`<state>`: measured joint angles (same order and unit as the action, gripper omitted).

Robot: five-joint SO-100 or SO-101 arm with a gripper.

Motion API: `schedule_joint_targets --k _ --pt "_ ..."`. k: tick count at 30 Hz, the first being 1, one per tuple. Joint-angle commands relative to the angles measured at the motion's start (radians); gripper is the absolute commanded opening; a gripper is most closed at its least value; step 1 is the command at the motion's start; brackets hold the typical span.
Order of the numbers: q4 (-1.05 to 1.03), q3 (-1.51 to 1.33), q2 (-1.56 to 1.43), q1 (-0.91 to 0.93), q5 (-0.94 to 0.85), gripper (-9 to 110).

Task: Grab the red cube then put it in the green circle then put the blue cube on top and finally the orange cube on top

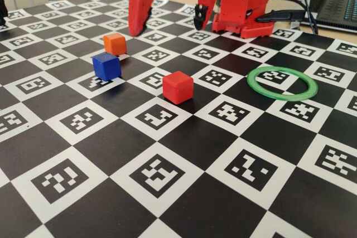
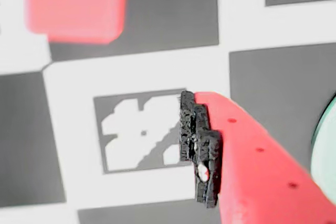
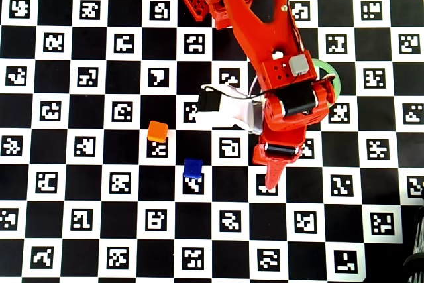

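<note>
Cubes, 3 pcs, all loose on checkerboard mat (image 1: 184, 204), none stacked. Red cube (image 1: 178, 87) sits mid-mat in fixed view, well apart from green circle (image 1: 282, 83) to its right; ring empty. Blue cube (image 1: 106, 66) and orange cube (image 1: 114, 43) near each other, further left and back.

Handling (est.): red cube looks light, rigid, matte plastic w/ rounded edges; shouldn't slip much. Best hold: two opposite flat side faces, pinch centred, not on corners. No long axis, equal sides; stands flat, turned slightly vs. mat squares, one corner toward fixed cam.

Gripper (image 1: 170, 22): fingers apart, nothing between them, tips raised well above mat. Wrist view shows red cube (image 2: 76, 4) blurred at upper left, clear of one black-padded finger (image 2: 199, 148).

Overhead: arm covers red cube; blue (image 3: 193, 168) and orange (image 3: 158, 131) visible.
</note>
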<state>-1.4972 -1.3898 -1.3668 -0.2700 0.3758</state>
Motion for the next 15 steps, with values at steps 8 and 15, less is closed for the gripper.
schedule_joint_targets --k 8,15 --pt "0.153 -0.124 -0.018 -0.017 -0.054 50" --pt "0.244 -0.195 0.011 -0.018 -0.066 50"
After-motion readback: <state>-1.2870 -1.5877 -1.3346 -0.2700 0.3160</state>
